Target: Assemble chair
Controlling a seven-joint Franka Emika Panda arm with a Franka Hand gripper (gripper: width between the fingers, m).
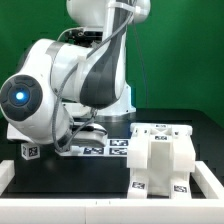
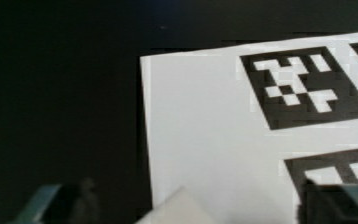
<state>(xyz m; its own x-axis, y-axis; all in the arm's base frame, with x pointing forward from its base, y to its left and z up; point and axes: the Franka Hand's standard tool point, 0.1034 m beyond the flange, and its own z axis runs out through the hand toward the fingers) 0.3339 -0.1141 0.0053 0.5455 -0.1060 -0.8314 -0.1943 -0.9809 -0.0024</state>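
Observation:
The blocky white chair assembly (image 1: 160, 158), with marker tags on its front, stands on the black table at the exterior view's right. A small white tagged piece (image 1: 30, 152) lies at the left. The arm bends low over the table's middle, and its own links mostly hide the gripper there. In the wrist view my gripper (image 2: 194, 207) is open, one dark finger (image 2: 51, 205) over black table and the other finger (image 2: 345, 195) over a flat white tagged sheet (image 2: 202, 120). A pale wedge tip (image 2: 179, 205) shows between the fingers, touching neither; I cannot tell what it is.
The marker board (image 1: 112, 148) lies flat in front of the arm's base, to the left of the chair assembly. A white rail (image 1: 70, 208) borders the table's front edge. Green backdrop behind.

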